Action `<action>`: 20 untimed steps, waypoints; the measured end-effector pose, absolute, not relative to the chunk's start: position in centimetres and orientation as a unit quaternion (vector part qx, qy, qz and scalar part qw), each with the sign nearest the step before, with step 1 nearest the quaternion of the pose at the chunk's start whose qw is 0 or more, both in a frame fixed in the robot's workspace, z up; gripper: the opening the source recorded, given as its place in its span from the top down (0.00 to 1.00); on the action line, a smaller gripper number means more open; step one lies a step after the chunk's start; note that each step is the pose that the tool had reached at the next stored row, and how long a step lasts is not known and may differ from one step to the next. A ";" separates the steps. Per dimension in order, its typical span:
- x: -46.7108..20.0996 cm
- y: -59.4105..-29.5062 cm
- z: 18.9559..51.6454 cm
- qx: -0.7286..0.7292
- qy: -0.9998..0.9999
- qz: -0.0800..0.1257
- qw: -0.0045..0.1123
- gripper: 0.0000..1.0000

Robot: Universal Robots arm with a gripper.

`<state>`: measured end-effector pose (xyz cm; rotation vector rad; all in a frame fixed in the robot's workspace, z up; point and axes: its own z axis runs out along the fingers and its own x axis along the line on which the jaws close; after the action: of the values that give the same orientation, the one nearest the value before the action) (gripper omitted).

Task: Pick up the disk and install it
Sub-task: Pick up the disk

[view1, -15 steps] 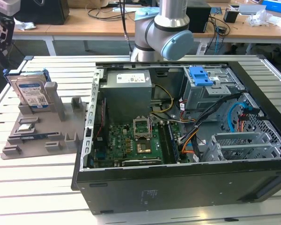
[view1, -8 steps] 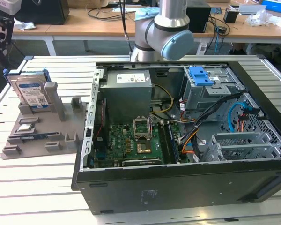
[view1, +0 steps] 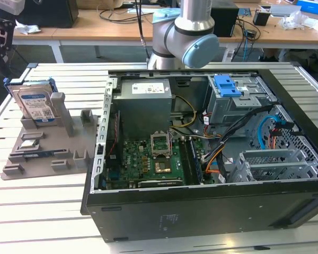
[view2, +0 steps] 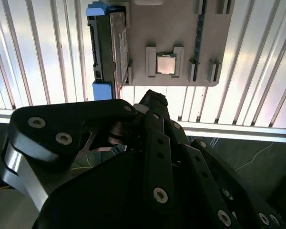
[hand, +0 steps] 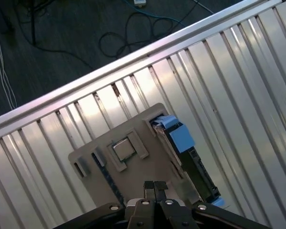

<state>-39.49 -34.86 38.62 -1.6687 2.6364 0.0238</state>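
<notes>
The disk stands on edge in a slot at the back of the grey fixture, at the exterior view's left; it is silver with a blue-and-white label and a blue caddy. Both wrist views look down on it from well above: the disk shows its thin edge between blue end tabs, and the disk sits at the edge of the fixture, in its slot. My gripper hangs high over the fixture, its fingertips pressed together and shut on nothing. In the second wrist view the gripper points toward the fixture, apart from the disk.
An open computer case lies on the slatted table, with a motherboard, a grey power-supply box and a drive bay with a blue tab. A processor chip rests in a fixture pocket. The arm's base stands behind the case.
</notes>
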 end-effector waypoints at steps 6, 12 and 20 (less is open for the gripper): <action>-39.5 -34.9 38.6 -0.562 0.827 0.008 0.010 0.89; -39.5 -34.9 38.6 -0.591 0.807 0.008 0.010 0.89; -39.5 -34.9 38.6 -0.630 0.777 0.009 0.010 0.89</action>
<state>-39.49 -34.86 38.62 -1.9657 2.4254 0.0275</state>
